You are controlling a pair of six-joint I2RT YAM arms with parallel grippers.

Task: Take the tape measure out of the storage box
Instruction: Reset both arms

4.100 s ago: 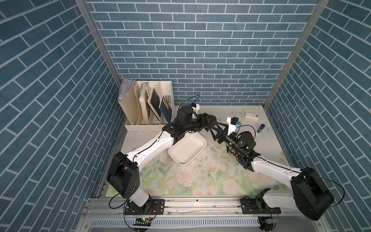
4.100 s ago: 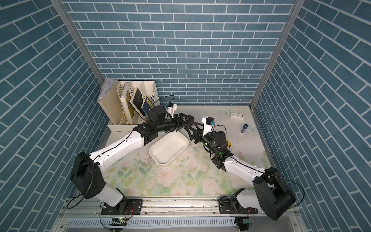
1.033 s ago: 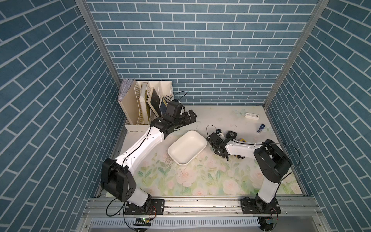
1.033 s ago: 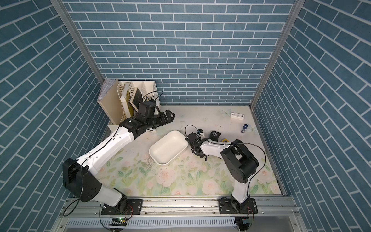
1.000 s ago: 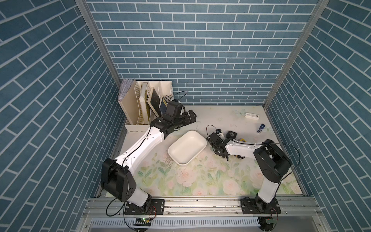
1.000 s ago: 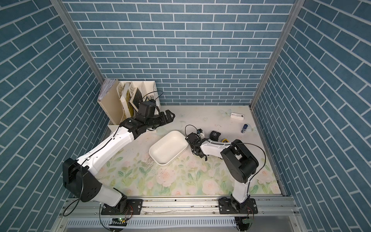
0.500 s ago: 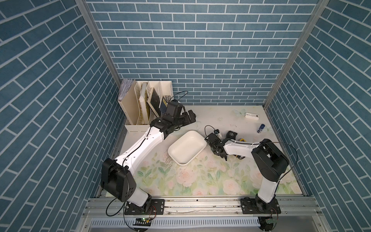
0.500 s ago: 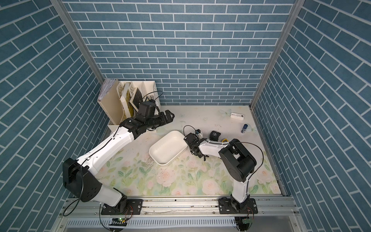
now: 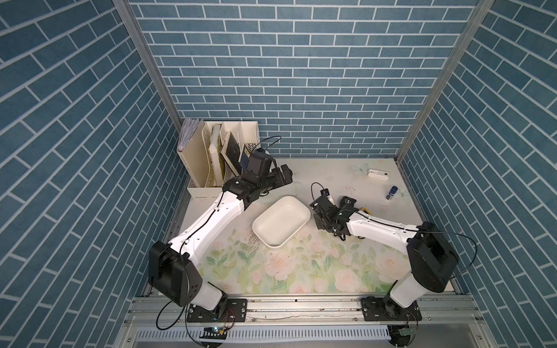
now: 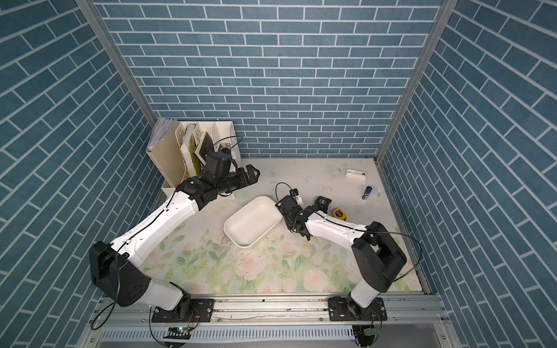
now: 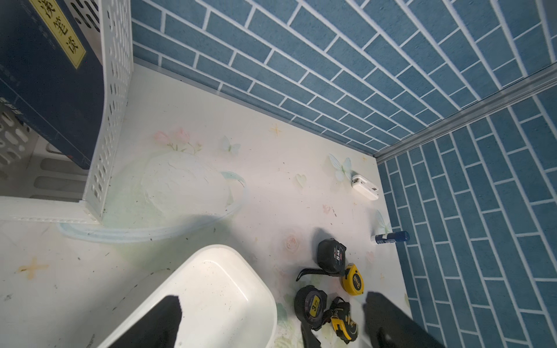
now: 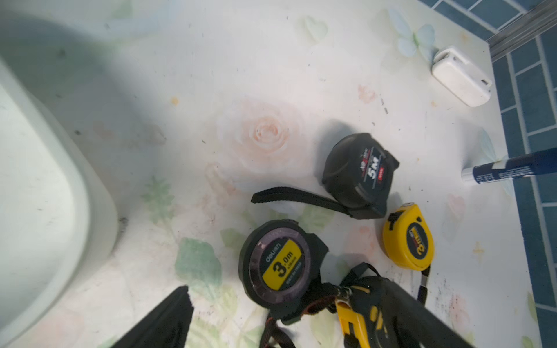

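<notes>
Right fingers (image 12: 168, 319) parted since earlier, nothing held | left fingers (image 11: 156, 322) apart, empty | tape measure (image 12: 280, 268) outside storage box (image 9: 281, 221) | judged dense, rigid, slick; best pinched across case rim

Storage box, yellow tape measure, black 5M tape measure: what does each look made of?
Storage box: likely moulded plastic, white, smooth semi-gloss; rounded corners and soft highlights on its walls. Yellow tape measure: seemingly hard glossy plastic case, with a sheen. Black 5M tape measure: matte black casing, possibly rubberised plastic; its strap looks like woven fabric.
</notes>
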